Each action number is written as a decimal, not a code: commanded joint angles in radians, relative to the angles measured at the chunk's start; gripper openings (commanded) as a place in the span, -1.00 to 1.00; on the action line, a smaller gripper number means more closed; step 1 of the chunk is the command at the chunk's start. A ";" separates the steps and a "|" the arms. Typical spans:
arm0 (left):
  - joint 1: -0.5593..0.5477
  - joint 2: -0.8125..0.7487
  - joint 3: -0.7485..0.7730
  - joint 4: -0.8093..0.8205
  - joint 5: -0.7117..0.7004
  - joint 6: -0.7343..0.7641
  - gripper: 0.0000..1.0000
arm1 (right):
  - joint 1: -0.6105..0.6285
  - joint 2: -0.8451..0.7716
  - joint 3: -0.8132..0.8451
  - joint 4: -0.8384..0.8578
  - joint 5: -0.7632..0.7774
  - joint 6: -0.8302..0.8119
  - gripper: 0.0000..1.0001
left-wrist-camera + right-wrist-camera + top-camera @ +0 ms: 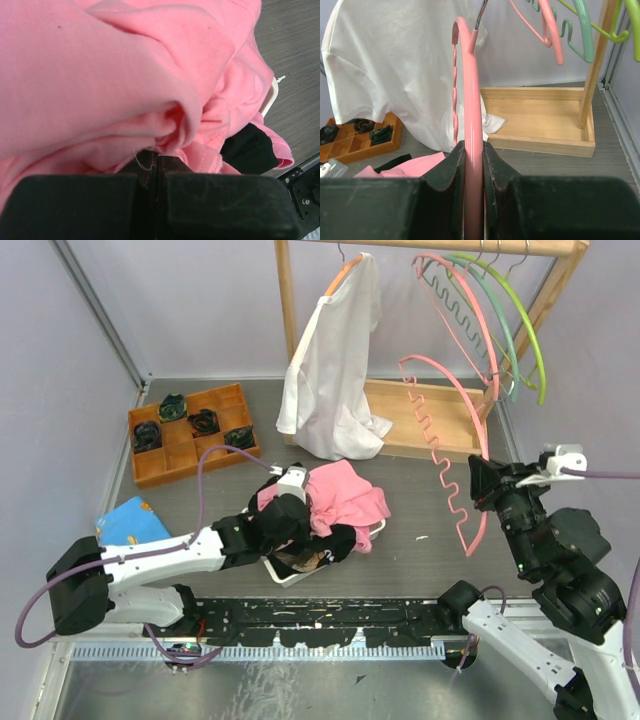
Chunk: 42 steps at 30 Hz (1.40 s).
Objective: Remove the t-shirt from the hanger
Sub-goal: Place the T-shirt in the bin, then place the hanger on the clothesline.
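A wooden rack [440, 420] stands at twelve o'clock on the table [420, 570], with a white shirt [330, 370] hanging from its rail and green spare hangers [520, 325] at one o'clock. An orange divided tray [190, 472] at ten o'clock holds black bundles [204, 422]. A blue cloth [132, 522] lies at eight o'clock. Near the centre, a black garment [325, 552] drapes over a white basket [283, 576].

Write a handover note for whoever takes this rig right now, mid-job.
Left claw: shut on the pink shirt, over the white bin.
Right claw: shut on the pink hanger, which is bare and off the rail.
Done: the pink shirt is off the hanger.
Left: probably drop the shirt and hang the hanger back on the rail. A white shirt hangs on the rack.
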 commanded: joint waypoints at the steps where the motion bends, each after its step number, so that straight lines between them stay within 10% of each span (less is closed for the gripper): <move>1: 0.000 0.078 -0.077 0.041 0.053 -0.066 -1.00 | -0.003 0.090 0.056 0.143 -0.013 -0.056 -0.99; 18: -0.015 -0.066 -0.108 -0.036 0.189 -0.063 -1.00 | -0.003 0.419 0.228 0.331 0.075 -0.240 -0.99; 23: -0.025 -0.193 -0.099 -0.072 0.210 -0.057 0.01 | -0.003 0.463 0.256 0.393 0.068 -0.275 -0.99; 29: -0.034 -0.382 -0.062 -0.125 0.220 -0.034 0.69 | -0.004 0.537 0.329 0.425 0.075 -0.333 -0.99; 42: -0.036 -0.608 0.035 -0.232 0.180 0.050 0.96 | -0.012 0.718 0.472 0.503 0.119 -0.437 -0.99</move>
